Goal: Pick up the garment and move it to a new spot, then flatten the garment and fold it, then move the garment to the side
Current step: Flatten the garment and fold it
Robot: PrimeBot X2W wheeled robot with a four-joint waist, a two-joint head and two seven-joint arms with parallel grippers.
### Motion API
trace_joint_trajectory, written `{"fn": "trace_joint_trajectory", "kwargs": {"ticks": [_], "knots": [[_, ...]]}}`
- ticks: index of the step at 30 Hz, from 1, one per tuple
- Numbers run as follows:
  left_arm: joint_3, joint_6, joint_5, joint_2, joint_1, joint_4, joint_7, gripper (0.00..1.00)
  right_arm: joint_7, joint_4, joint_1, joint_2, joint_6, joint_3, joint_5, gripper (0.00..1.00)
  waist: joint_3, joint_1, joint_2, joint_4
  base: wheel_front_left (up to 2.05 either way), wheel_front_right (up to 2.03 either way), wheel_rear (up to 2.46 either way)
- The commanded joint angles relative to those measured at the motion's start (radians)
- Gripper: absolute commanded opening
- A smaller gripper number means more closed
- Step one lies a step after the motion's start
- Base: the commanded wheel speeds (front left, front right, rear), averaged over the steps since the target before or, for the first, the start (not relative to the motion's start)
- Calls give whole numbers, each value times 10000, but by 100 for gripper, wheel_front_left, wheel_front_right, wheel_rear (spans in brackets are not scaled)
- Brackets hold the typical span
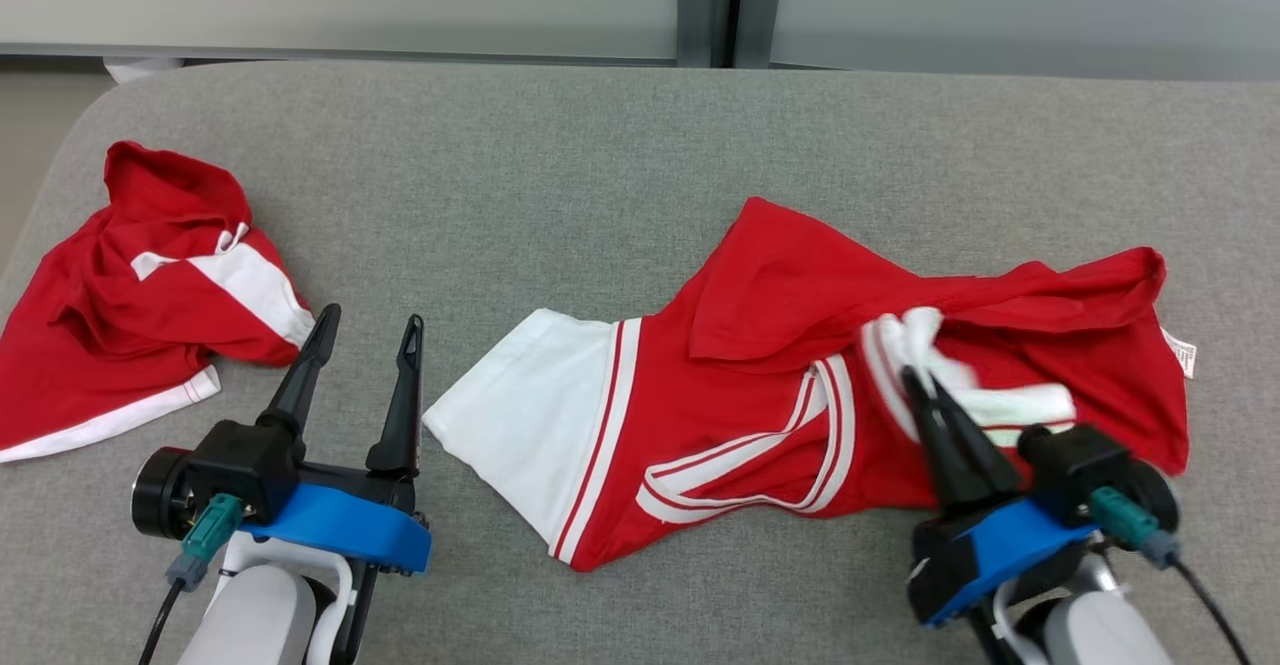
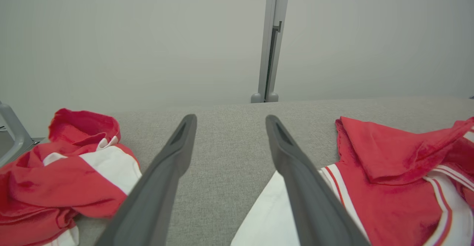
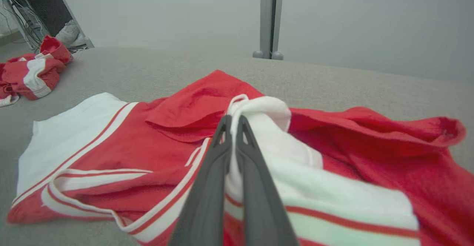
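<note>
Head view: a red jersey (image 1: 770, 285) with white striped trim lies rumpled on the grey cloth-covered desk (image 1: 560, 165), from the middle towards the right, one white sleeve spread flat towards the left. A white label (image 1: 1182, 353) sticks out at its right edge. The right hand (image 1: 920, 377) has its fingers pressed together on a bunched white striped fold of that jersey. The left hand (image 1: 372, 317) stands with its fingers spread over bare desk, between the jersey and the other jersey (image 1: 150, 315), which is crumpled at the left edge. Two grey posts (image 1: 720, 5) stand behind the desk.

Left wrist view: the left hand (image 2: 230, 118) is spread wide, nothing between its fingers. The other jersey (image 2: 74, 179) lies on the left and the jersey (image 2: 389, 186) on the right.

Right wrist view: the right hand (image 3: 234, 118) pinches the white fold, which rises a little above the red cloth around it. The other jersey (image 3: 33, 72) lies well apart at the far left.
</note>
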Motion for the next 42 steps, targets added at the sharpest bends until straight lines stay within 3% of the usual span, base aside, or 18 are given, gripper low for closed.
{"fn": "trace_joint_trajectory", "kwargs": {"ticks": [1,6,13,14,15,21,26,42], "knots": [[21,1,27,14,46,-12,-60,100,-23,-134,117,37,1,173,42,0,-32,1,-2,-25,0,0,0],[-35,-20,35,15,-21,-44,-58,100,222,-564,213,180,1,1705,316,0,-79,1,-2,-3,0,0,0],[-101,-52,-21,-71,-63,0,-66,100,454,165,458,296,1,3766,1056,3,-71,1,-2,199,0,0,0],[-95,-42,-39,-89,-55,7,-67,100,414,227,475,292,1,3988,1191,45,-65,1,-2,221,0,0,0],[-93,-34,-51,-104,-45,12,-69,100,336,282,451,296,1,4162,1242,100,-64,1,-2,236,0,0,0],[-11,33,-79,-118,96,42,-68,100,-361,-54,120,315,1,4279,1465,100,-131,1,-2,199,0,0,0],[49,80,-71,-105,196,43,-71,100,-685,-766,-84,311,1,3636,1294,100,-273,1,-2,75,0,0,0],[4,172,-73,114,467,-48,-21,100,-360,-1595,1005,108,1,-2094,606,100,-681,1,-2,-187,0,0,0]]}}
